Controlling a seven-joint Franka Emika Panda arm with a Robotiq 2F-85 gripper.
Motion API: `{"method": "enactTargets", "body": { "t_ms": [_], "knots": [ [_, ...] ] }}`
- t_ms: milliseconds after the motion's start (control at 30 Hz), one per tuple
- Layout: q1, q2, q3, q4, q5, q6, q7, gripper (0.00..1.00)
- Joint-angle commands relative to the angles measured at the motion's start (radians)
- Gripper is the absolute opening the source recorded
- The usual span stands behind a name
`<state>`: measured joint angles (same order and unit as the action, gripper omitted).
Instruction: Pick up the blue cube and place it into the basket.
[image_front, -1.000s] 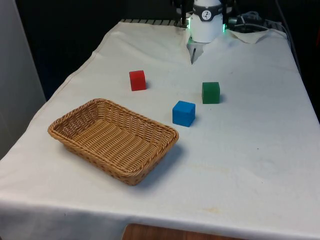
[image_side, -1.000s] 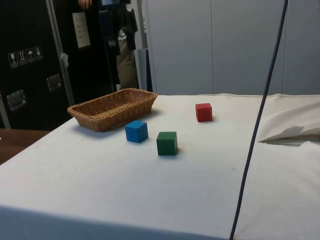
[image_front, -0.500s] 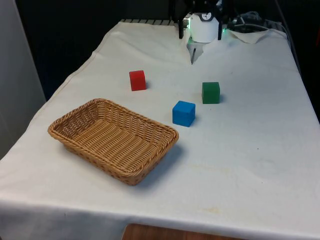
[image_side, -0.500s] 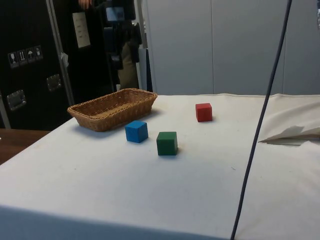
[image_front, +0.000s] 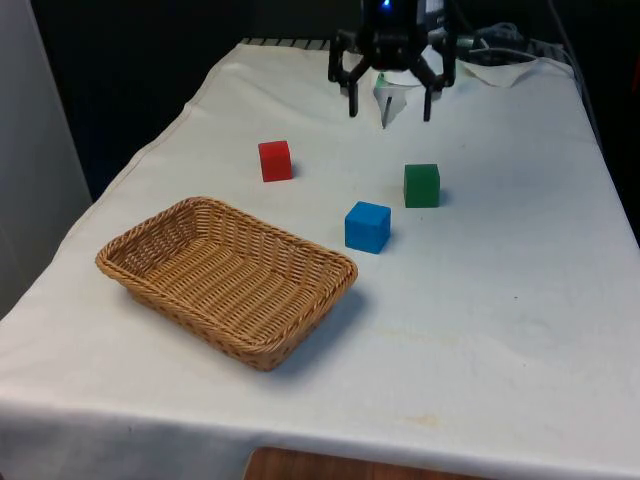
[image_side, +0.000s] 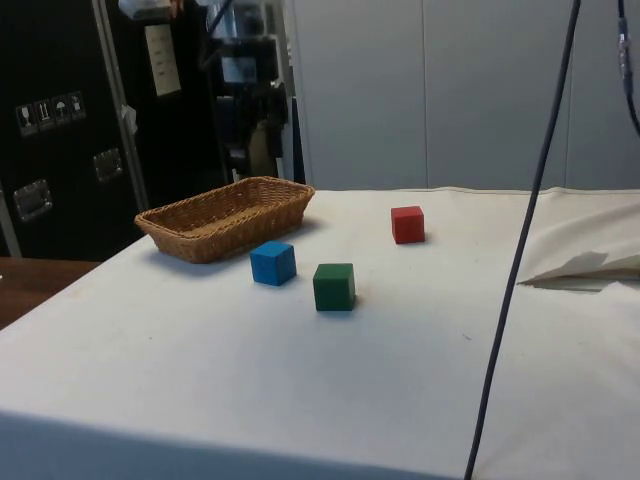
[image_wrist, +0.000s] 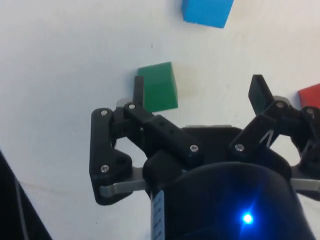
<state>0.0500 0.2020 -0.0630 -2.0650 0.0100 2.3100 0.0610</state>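
Three cubes lie on the counter (image_front: 520, 330): one blue cube (image_front: 367, 227), one green cube (image_front: 421, 185) and one red cube (image_front: 275, 160). There is one basket (image_front: 226, 279) and one end effector (image_front: 390, 106).

The blue cube is a plain, solid bright blue block with sharp edges, resting flat on the white cloth and turned a little so that one corner faces the front camera. It sits just beside the basket's rim, on the front view's right of it, apart from it and not touching. The green cube is near it, farther back and towards the front view's right; the two are close but apart. The red cube stands well apart from both, farther back on the front view's left.

In the side view the blue cube (image_side: 272, 262) lies between the basket (image_side: 226, 217) and the green cube (image_side: 333, 286), with the red cube (image_side: 407, 224) beyond them.

The basket is a shallow rectangular wicker tray, light brown, set at an angle on the counter.

The end effector hangs above the far end of the counter, fingers spread wide and holding nothing. In the wrist view the end effector (image_wrist: 197, 97) is over the cloth with the green cube (image_wrist: 159, 86) beside one finger, the blue cube (image_wrist: 207, 12) beyond it and the red cube (image_wrist: 311, 95) at the edge.
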Motion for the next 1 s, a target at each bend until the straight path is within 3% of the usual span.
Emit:
{"method": "enactTargets", "body": {
  "t_ms": [0, 200, 233, 267, 433, 833, 967],
  "knots": [
    [-0.005, 0.01, -0.002, -0.01, 0.008, 0.031, -0.013, 1.0],
    [-0.017, 0.051, -0.013, -0.027, 0.024, 0.094, -0.044, 1.0],
    [-0.011, 0.047, -0.017, -0.022, 0.009, 0.075, -0.03, 1.0],
    [-0.018, 0.058, -0.015, -0.029, 0.027, 0.103, -0.048, 1.0],
    [-0.021, 0.093, -0.022, -0.03, 0.039, 0.141, -0.066, 1.0],
    [-0.018, 0.143, -0.026, 0.012, 0.028, 0.147, -0.057, 1.0],
    [-0.023, 0.189, -0.017, 0.04, 0.047, 0.166, -0.068, 1.0]
  ]
}}
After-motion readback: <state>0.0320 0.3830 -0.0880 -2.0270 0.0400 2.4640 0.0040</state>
